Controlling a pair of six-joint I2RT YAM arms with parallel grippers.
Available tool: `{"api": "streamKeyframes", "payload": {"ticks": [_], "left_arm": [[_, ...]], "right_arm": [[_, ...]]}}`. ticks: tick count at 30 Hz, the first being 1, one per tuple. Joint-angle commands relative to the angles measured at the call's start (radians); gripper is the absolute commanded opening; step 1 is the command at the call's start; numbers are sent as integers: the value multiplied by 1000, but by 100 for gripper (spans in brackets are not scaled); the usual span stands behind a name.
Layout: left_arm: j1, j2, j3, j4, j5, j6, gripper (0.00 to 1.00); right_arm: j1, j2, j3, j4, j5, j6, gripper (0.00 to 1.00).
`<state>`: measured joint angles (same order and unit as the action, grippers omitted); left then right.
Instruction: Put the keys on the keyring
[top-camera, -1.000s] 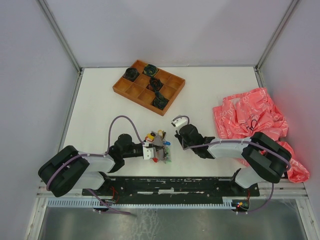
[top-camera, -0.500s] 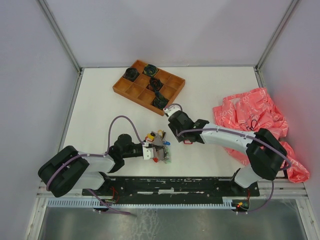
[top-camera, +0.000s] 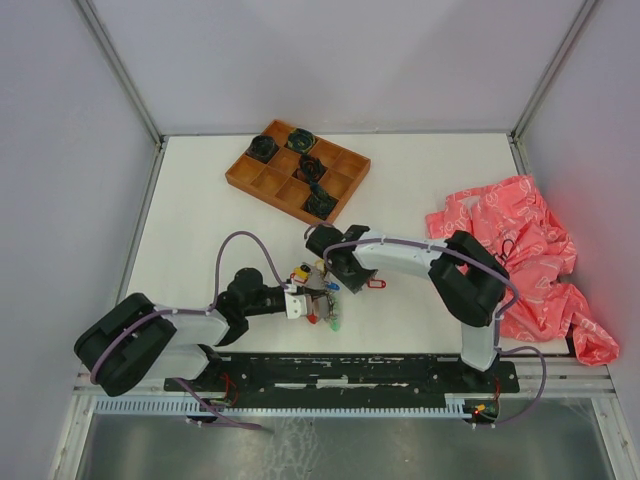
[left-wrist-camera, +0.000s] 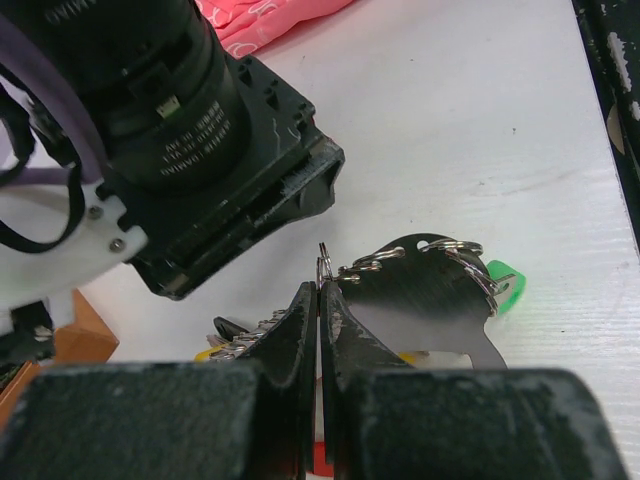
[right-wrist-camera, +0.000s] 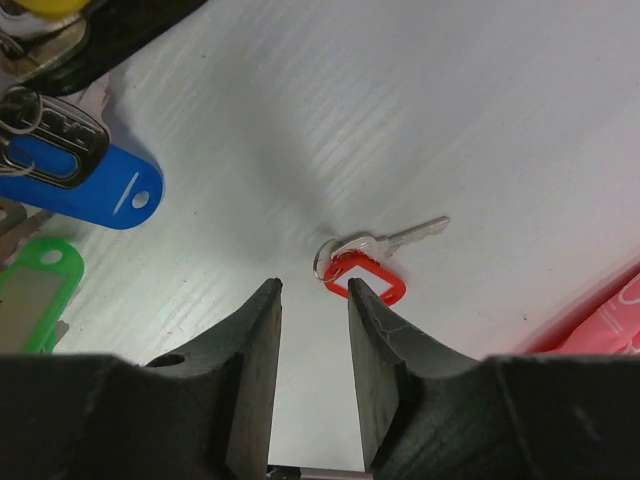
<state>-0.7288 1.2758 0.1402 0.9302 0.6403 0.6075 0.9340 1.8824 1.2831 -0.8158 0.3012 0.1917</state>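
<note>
Left pincer (left-wrist-camera: 322, 298) pressed together on keyring (left-wrist-camera: 420, 312), held just above worktop (left-wrist-camera: 480, 120); green key (left-wrist-camera: 503, 283) and blue key (right-wrist-camera: 90, 185) hanging from its grey plate. Right pincer (right-wrist-camera: 313, 292) spread, empty, directly over red key (right-wrist-camera: 365, 270) lying flat beside that cluster. Tag inserts too small to read.

Table (right-wrist-camera: 420, 120): white, matt, fine parallel grain.
Key (right-wrist-camera: 400, 238): bright polished metal; red tag (right-wrist-camera: 385, 285) glossy plastic.
Blue tag (right-wrist-camera: 90, 190): glossy plastic.
Green tag (right-wrist-camera: 30, 295): translucent plastic.
Keyring (left-wrist-camera: 410, 310): dull grey sheet metal, small rings shiny.
2 right fingers (right-wrist-camera: 250, 370): black plastic, matt, rough.
Tray (top-camera: 262, 182): brown wood, smooth.
Bag (top-camera: 500, 225): pink, crinkled, glossy film.
</note>
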Motion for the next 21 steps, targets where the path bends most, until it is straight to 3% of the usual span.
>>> {"api": "streamKeyframes", "payload": {"ticks": [1,15,21], "left_arm": [[-4,-32,-3,76,-2,-26,3],[-4,-31,1,70,7,-28,3],[-4,-30,1,70,7,-28,3]], "right_arm": [[18,40,79,-59,59,-24,39],[24,157,118,-71,151,-32,26],[25,130,101,-54,142,-30,8]]}}
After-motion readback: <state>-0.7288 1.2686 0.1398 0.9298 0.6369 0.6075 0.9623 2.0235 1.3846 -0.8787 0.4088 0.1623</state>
